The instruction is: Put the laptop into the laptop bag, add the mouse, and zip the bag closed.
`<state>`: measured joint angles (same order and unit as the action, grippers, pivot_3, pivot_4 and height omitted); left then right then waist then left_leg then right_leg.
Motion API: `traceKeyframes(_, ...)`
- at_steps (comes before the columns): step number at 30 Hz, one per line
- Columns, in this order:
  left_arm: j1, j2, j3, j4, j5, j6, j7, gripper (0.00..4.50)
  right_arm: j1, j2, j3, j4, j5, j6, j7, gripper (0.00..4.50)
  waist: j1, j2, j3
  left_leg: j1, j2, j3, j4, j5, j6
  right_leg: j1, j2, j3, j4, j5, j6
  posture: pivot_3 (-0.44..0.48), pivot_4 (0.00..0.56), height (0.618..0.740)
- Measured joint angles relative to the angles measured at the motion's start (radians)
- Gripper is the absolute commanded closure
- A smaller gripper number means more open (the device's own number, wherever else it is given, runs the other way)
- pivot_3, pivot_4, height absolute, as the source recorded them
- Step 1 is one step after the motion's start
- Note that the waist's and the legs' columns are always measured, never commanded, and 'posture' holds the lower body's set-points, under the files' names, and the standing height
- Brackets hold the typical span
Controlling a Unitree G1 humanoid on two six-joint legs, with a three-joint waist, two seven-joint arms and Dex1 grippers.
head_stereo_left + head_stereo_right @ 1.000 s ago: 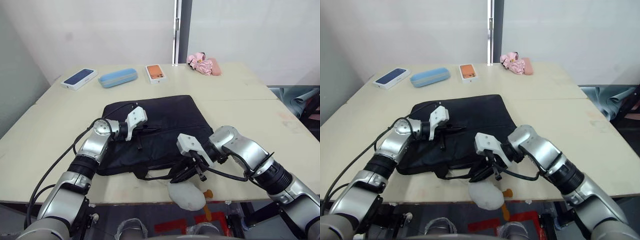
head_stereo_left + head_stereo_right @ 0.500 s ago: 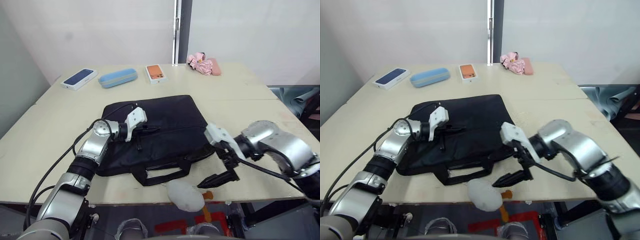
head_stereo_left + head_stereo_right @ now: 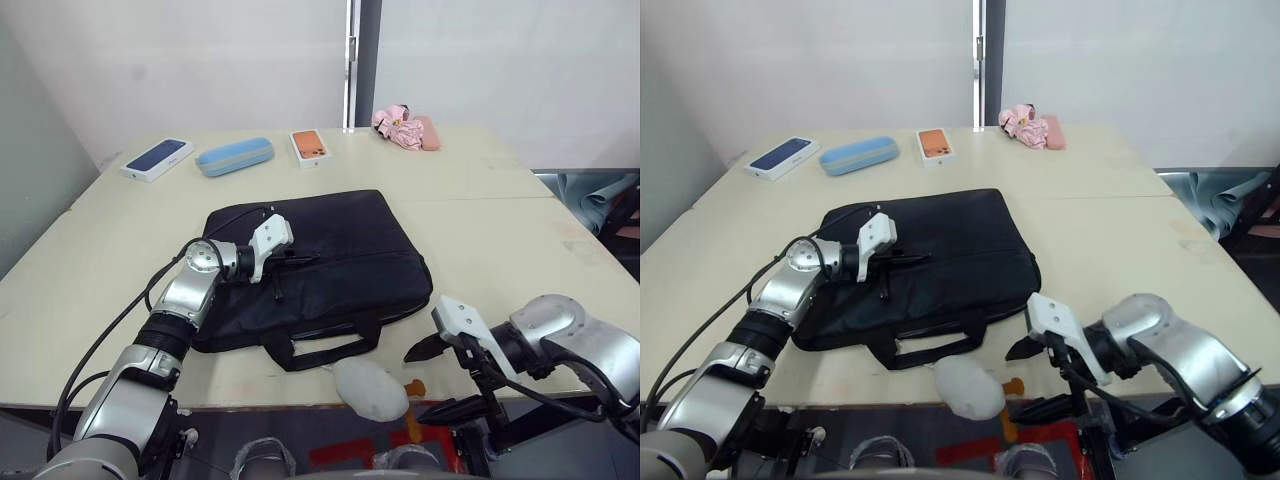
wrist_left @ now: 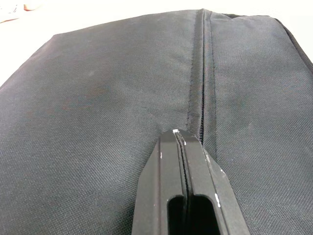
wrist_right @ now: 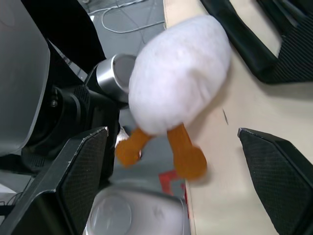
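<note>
R gripper was pulled off the laptop bag past the table edge, fingers spread wide. L gripper was kept pressed together on bag. Laptop & mouse couldn't be made out.

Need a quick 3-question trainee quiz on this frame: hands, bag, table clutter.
1. True or false: the left hand rests on the laptop bag with its fingers spread wide.
2. Which thing is nearest the right hand? A) a white plush toy with orange feet B) a mug C) a book
3. How many items lie along the far side of the table?

Key:
1. False. Its fingers are shut.
2. A. The toy hangs at the table's near edge, and the open right hand is just beside it.
3. Four: dark-blue box, blue case, orange box, pink bundle.
</note>
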<state>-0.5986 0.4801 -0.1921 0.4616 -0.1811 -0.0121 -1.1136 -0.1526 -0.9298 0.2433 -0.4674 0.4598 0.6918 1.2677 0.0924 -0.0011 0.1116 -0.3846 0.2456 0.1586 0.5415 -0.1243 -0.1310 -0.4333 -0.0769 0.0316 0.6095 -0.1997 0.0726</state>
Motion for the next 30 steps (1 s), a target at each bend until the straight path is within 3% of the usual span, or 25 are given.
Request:
traceKeyframes(11, 0.0, 0.0, -0.004, -0.001, 0.0, 0.0, -0.004, 4.5, -0.123, 0.153, 0.09, 0.035, 0.044, 0.103, -0.033, 0.04, 0.0, 0.001, -0.001, 0.0, 0.0, 0.0, 0.0, 0.0, 0.0, 0.001, 0.0, 0.0, 0.001, 0.0, -0.001, 0.0, 0.15, 0.74)
traceKeyframes(14, 0.002, 0.001, -0.003, -0.001, 0.0, 0.0, -0.003, 4.5, -0.132, 0.157, 0.101, 0.045, 0.038, 0.107, -0.044, 0.84, 0.0, 0.002, -0.001, 0.0, 0.0, 0.0, 0.0, 0.0, 0.0, 0.001, 0.0, 0.0, 0.001, 0.0, -0.001, 0.0, 0.15, 0.74)
traceKeyframes(24, 0.007, 0.002, -0.003, -0.004, 0.0, -0.001, 0.006, 4.5, -0.156, 0.147, 0.139, 0.068, -0.012, 0.076, -0.033, 4.26, 0.0, 0.002, -0.002, 0.001, 0.0, 0.0, 0.0, 0.0, 0.0, 0.001, 0.0, 0.0, 0.001, 0.001, -0.001, 0.0, 0.15, 0.74)
traceKeyframes(30, 0.006, 0.002, -0.004, -0.002, 0.001, -0.009, 0.005, 4.5, -0.165, 0.112, 0.136, 0.063, -0.018, 0.068, -0.028, 4.38, 0.0, 0.002, -0.002, 0.001, 0.0, 0.0, 0.0, 0.0, 0.0, 0.001, 0.0, 0.0, 0.001, 0.001, -0.002, 0.0, 0.15, 0.74)
